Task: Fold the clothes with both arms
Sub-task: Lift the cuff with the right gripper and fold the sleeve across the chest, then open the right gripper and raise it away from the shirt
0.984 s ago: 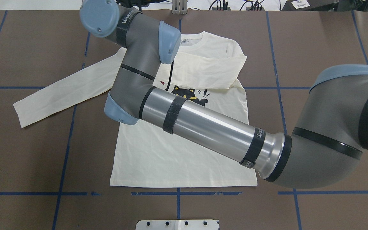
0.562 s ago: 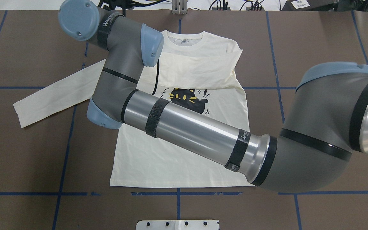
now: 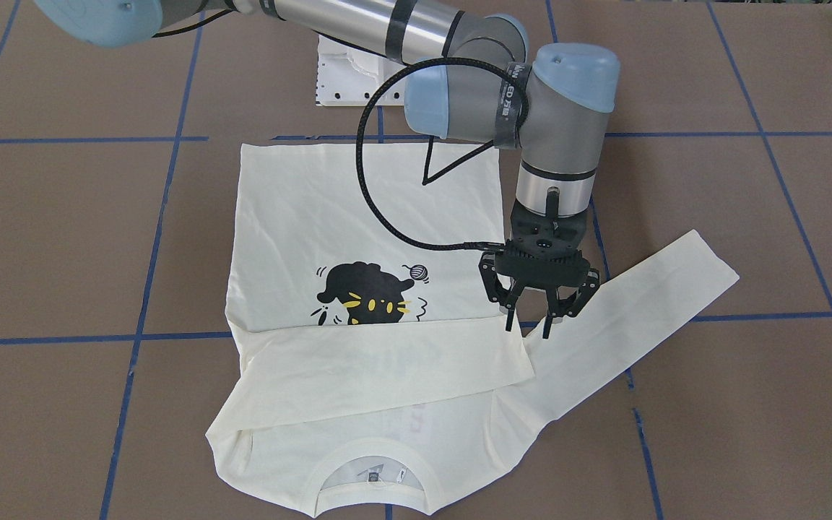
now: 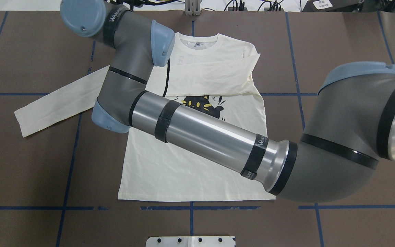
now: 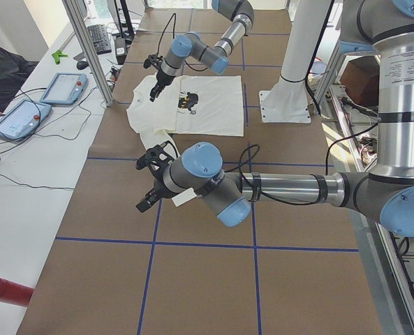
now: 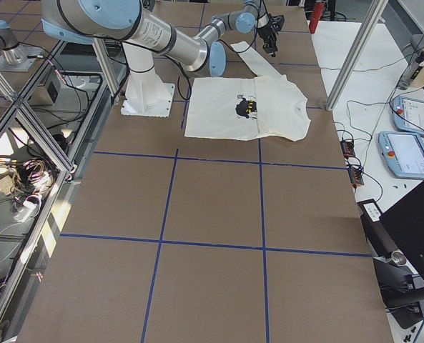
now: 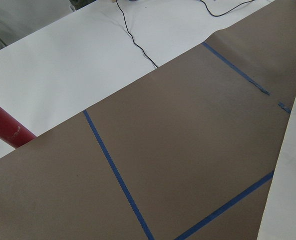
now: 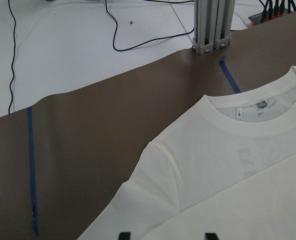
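Tabletop (image 4: 338, 34) brown (blue tape grid (image 4: 22, 208)) | white side bench (image 5: 25, 209) | shirt (image 4: 170, 171) print-up

Right arm (image 4: 204, 133) of polished silver tube, dark grey joints (image 4: 338, 137), pale blue caps (image 4: 81, 15), black straps (image 4: 163, 121), braided black cable (image 3: 445, 247), black tool (image 3: 528, 328)

The right arm (image 4: 201, 135) has swung its claw (image 3: 528, 331) toward the outstretched sleeve (image 4: 53, 104).

Shirt (image 3: 300, 217) matt cloth; right arm tube (image 4: 204, 133) glossy metal; table (image 3: 62, 238) matt.
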### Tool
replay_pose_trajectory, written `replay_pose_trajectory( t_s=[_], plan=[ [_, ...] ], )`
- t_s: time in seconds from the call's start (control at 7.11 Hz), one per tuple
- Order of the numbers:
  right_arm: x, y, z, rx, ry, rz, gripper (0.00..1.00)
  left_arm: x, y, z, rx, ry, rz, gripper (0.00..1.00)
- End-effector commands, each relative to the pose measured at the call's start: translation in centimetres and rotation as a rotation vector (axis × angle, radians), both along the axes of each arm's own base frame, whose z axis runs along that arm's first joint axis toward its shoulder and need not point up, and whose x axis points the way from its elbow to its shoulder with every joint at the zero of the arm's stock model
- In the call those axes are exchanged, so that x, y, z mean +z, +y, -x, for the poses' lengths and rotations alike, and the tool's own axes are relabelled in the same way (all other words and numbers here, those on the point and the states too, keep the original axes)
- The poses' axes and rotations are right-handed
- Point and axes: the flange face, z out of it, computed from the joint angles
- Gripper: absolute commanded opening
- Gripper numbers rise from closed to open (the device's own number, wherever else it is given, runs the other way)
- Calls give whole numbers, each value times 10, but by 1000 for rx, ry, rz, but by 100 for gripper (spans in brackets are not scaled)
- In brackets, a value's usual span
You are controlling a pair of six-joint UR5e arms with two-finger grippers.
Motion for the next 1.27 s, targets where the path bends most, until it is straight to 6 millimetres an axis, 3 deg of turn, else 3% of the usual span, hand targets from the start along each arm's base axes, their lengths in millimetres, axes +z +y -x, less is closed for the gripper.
replay_pose_trajectory(
  t_s=[0.0, 0.28, 0.42, 0.7, 0.84, 1.12],
  plan=[
    [20, -47, -79, -135, 51, 73, 100, 8, -2, -1, 0, 2, -28, 100],
    [87, -72, -170, -240, 37, 41, 100, 5, 4, -8, -9, 47, -56, 100],
    [123, -79, -201, -273, 56, 12, 100, -3, 2, -33, 63, 69, -72, 100],
    [209, -67, -281, -345, 80, -55, 100, -20, 5, -89, 133, 184, 37, 100],
    [255, -59, -333, -403, 97, -93, 100, -16, 7, -122, 106, 146, 61, 100],
    [348, -23, -428, -504, 116, -143, 100, -11, 21, -187, 145, 127, 115, 100]
  ],
)
